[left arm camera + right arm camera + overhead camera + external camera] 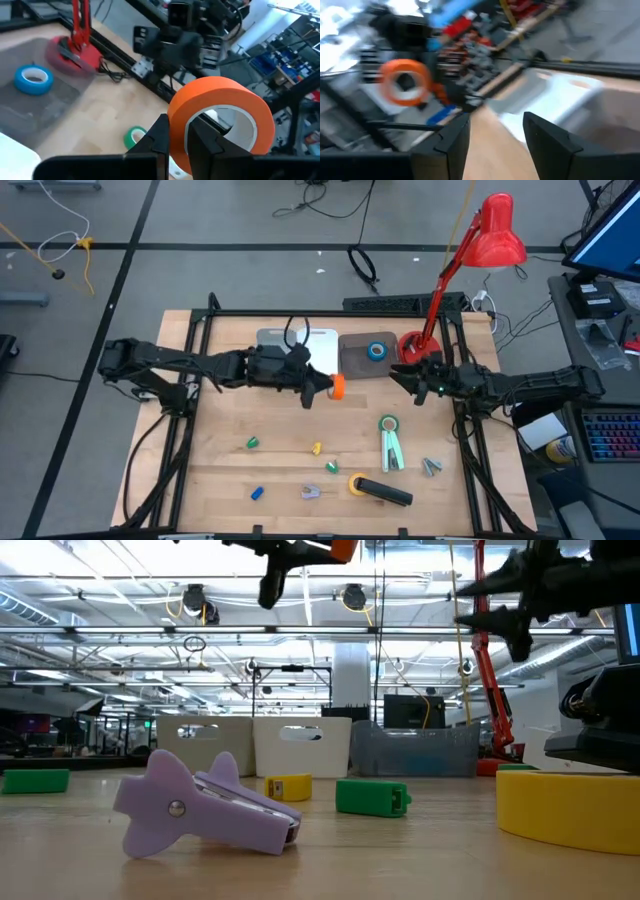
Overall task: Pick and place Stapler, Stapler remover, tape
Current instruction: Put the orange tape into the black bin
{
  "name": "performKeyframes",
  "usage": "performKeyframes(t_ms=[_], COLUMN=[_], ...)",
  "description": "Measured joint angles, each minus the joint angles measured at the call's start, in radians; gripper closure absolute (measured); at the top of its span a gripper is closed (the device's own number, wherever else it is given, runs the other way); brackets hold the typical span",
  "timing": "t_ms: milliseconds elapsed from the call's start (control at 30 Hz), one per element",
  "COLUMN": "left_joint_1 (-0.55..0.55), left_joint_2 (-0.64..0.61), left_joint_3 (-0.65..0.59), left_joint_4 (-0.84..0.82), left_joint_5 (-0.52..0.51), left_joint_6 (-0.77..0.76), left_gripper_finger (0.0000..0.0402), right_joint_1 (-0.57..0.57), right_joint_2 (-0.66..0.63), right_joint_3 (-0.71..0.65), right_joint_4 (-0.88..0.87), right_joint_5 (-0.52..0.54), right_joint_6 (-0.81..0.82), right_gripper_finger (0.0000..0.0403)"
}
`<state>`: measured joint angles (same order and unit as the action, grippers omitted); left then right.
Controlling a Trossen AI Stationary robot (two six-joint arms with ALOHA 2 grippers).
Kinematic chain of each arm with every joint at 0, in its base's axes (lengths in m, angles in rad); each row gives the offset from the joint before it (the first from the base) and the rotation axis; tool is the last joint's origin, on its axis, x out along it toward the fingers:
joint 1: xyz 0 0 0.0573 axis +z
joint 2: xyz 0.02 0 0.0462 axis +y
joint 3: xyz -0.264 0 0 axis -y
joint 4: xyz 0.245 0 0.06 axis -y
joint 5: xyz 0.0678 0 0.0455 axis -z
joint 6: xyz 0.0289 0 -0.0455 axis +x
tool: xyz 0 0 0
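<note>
The left gripper (322, 385) hung above the middle of the table (220, 450), clenched on the wall of the orange tape roll (338, 387), one finger inside the ring and one outside. The roll was lifted clear of the wood, just beside the grey tray (357, 360), where the blue tape roll (377, 351) lay flat. Next to the tray stood the red lamp (490, 235) on its round base.

Toward the front edge lay small coloured blocks and the purple staple remover (205, 805) on its side. To its right the yellow tape roll (356, 483) touched the end of the black stapler (385, 492). Above them the green tape roll (387, 423) sat against the top of the light green stapler (391, 452), with a grey staple remover (431, 467) nearby.

The right gripper (400, 376) hovered at the tray's right edge, near the lamp base, its fingers (547, 142) spread apart and holding nothing.
</note>
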<state>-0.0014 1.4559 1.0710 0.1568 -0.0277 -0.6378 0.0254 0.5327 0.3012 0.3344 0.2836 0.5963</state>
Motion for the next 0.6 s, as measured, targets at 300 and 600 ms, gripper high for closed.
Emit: performKeyframes(t_ms=[300, 600], left_joint_1=[0.037, 0.052], left_joint_2=[0.013, 0.016], left_joint_3=[-0.001, 0.000], left_joint_4=[0.086, 0.077], left_joint_5=[-0.021, -0.084], left_joint_6=[0.072, 0.150], left_gripper_finger=[0.0366, 0.0366], right_joint_1=[0.002, 0.002], right_joint_2=[0.203, 0.400], right_joint_3=[0.000, 0.001], right_joint_4=[0.426, 0.676], right_joint_5=[-0.103, -0.104], right_joint_6=[-0.169, -0.171], right_gripper_finger=[0.0215, 0.0163])
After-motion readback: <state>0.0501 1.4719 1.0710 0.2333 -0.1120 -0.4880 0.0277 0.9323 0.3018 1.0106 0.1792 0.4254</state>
